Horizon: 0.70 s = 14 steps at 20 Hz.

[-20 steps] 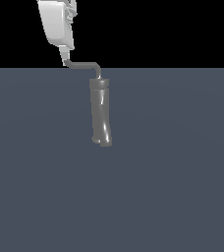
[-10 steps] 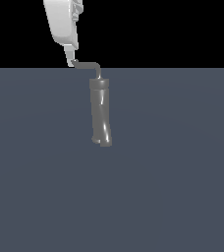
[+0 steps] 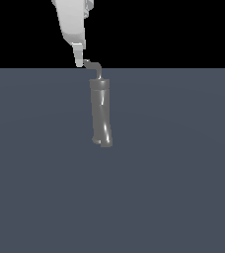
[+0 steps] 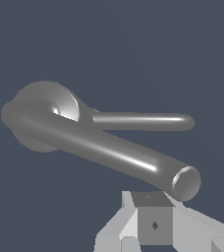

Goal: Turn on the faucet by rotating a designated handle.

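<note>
Gripper [image 3: 78, 62] parked right at the handle's tip

Glossy dark-grey faucet [image 3: 101, 111] stands alone, open floor all round; thin bent handle [image 3: 93, 66] tops it. Can't tell the jaw gap.

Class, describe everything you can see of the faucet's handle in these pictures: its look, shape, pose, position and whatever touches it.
The handle is a thin, glossy grey, metal-looking rod, bent in an elbow, sitting atop the faucet, a tall dark-grey cylinder. In the exterior view its free end points toward that view's left, where the white gripper meets its tip; true contact cannot be confirmed. The wrist view shows it as a thick-looking, flat-ended bar. Nothing else is near it.
</note>
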Motion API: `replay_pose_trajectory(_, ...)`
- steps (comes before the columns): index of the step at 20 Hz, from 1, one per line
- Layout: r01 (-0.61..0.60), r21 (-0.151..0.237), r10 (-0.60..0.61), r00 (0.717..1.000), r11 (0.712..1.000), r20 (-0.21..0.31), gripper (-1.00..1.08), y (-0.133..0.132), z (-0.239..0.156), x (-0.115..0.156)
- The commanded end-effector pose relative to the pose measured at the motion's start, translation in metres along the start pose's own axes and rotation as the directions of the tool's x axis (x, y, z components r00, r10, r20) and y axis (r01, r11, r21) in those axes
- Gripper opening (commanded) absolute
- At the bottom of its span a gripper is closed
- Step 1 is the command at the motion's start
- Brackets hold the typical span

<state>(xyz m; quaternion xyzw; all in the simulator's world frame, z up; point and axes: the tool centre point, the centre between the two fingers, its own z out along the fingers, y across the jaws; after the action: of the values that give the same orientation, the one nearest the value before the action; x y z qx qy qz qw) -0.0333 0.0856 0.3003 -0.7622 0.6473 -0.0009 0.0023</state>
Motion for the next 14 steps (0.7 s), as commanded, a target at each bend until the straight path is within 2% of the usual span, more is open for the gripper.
replay_pose_trajectory(1,0.000,0.000,0.000,1.000,1.000,-0.002,-1.00,0.000,0.000,0.000)
replay_pose_trajectory(14,-0.012,-0.005,0.012,1.000,1.000,-0.002,-1.00,0.011,0.000,0.089)
